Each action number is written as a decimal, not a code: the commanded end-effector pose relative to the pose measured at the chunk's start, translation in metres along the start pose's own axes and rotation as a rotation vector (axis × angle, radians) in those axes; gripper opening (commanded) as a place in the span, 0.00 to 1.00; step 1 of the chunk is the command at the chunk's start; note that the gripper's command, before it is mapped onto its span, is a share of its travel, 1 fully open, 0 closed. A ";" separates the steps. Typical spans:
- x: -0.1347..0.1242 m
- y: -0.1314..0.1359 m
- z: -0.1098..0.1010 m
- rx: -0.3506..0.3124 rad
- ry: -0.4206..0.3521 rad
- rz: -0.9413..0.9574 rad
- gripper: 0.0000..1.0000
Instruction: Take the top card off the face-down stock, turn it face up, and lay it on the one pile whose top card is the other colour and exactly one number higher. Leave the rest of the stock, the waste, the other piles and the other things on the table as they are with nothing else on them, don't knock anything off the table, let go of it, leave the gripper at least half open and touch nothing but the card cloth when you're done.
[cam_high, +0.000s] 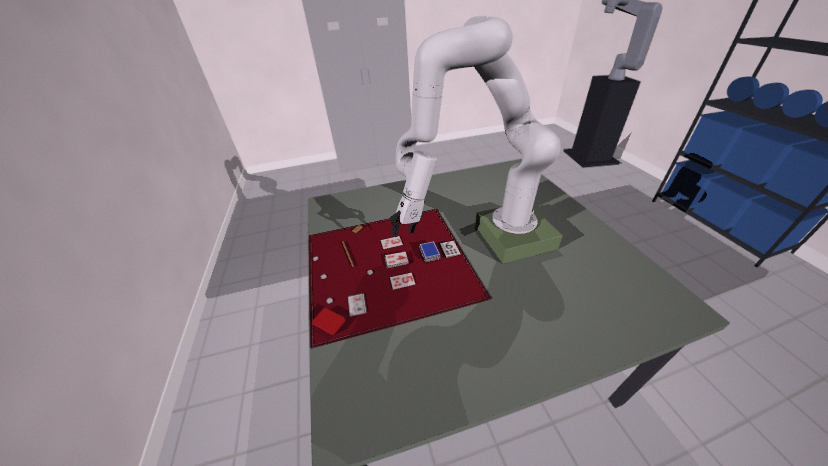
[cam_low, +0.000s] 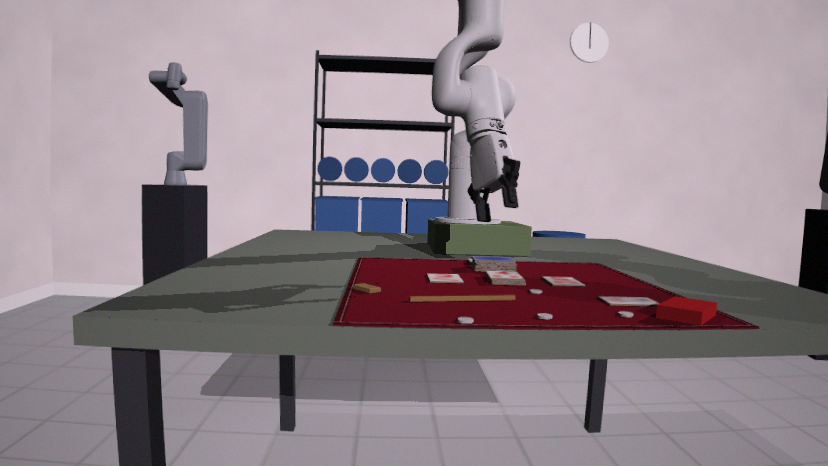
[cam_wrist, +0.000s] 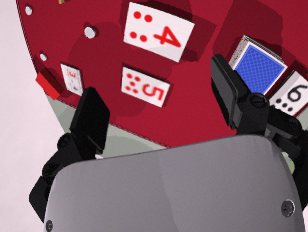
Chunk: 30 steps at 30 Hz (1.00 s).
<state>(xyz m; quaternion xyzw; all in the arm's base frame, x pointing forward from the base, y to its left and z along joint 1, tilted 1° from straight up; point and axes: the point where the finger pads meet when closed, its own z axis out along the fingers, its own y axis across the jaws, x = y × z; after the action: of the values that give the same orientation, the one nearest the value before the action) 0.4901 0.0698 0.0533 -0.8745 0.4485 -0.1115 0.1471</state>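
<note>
The face-down stock (cam_high: 429, 250) is a blue-backed stack on the red card cloth (cam_high: 390, 285), next to a face-up black 6 (cam_high: 450, 248). Three face-up piles lie in a row: a red 3 (cam_high: 392, 241), a red 4 (cam_high: 396, 259) and a red 5 (cam_high: 402, 281). My gripper (cam_high: 403, 224) is open and empty, hanging above the cloth's far edge near the red 3. In the wrist view the open gripper (cam_wrist: 159, 104) frames the red 4 (cam_wrist: 158, 31) and red 5 (cam_wrist: 145, 86), with the stock (cam_wrist: 259, 68) by the right finger.
Another face-up card (cam_high: 356, 304) and a red box (cam_high: 328, 320) lie at the cloth's near left corner. A wooden stick (cam_high: 347, 253), a small wooden block (cam_high: 357, 229) and several white chips (cam_high: 369, 270) lie on the left. The arm's green base (cam_high: 518, 236) stands right of the cloth.
</note>
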 end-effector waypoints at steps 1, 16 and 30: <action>-0.002 0.017 0.001 -0.063 0.009 0.077 1.00; -0.036 0.102 -0.007 -0.376 0.026 0.457 1.00; -0.038 0.104 -0.007 -0.386 0.039 0.533 1.00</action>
<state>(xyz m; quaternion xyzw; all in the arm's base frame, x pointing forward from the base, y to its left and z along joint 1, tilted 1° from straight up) 0.3868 0.0419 0.0201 -0.7474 0.6643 0.0020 -0.0065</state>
